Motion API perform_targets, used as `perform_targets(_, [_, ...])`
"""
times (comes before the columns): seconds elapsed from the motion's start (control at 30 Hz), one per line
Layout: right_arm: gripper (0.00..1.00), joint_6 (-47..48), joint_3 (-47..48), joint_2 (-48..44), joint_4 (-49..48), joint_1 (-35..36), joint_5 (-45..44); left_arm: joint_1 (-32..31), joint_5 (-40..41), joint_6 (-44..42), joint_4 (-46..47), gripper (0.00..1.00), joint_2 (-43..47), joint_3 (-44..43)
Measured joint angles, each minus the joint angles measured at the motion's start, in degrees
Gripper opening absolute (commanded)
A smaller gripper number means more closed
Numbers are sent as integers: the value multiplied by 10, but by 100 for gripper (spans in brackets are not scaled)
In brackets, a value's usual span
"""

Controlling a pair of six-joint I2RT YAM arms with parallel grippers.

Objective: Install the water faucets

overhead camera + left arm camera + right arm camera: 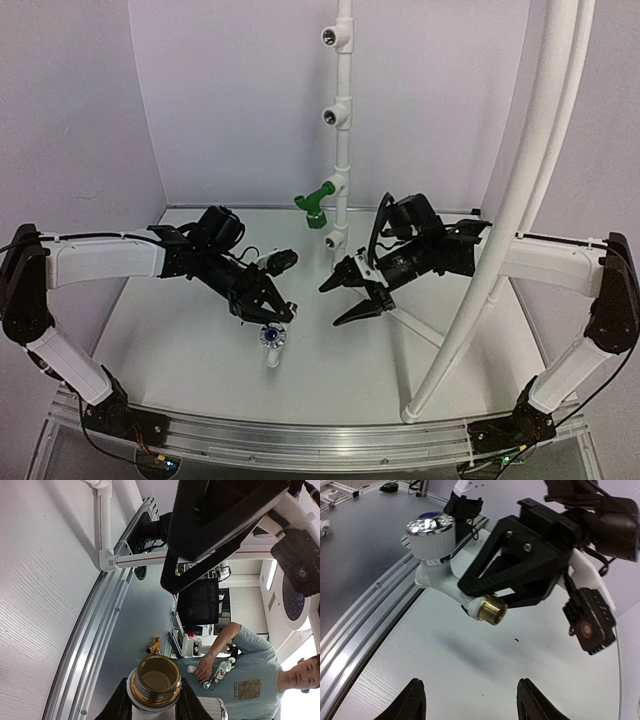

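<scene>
A white water faucet [270, 338] with a chrome, blue-capped knob hangs just above the table, and my left gripper [272, 318] is shut on its body. In the left wrist view its brass threaded end [156, 680] sits between the two black fingers [116, 705]. The right wrist view shows the same faucet [437, 575], with the brass end [492, 609] pointing toward my right gripper [470, 700]. That gripper [345, 295] is open and holds nothing, a short way to the faucet's right. A green faucet [315, 197] sits on a tee of the upright white pipe [343, 140].
The upright pipe has open tee outlets [329, 37] above and below the green faucet. Long curved white pipes [520, 200] rise at the right, and a thinner one [420, 330] lies slanted on the table. An aluminium rail [300, 440] runs along the near edge.
</scene>
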State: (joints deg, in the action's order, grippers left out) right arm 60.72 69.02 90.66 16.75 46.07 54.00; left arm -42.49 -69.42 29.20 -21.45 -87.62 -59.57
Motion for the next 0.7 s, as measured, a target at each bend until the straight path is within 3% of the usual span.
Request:
perform_targets(0.27, [57, 74, 24, 21, 44, 44, 8, -31, -14, -69, -83, 4, -50, -64])
perform_targets(0.7, [54, 98, 49, 30, 57, 71, -27, -50, -35, -147, -167, 4, -116, -142])
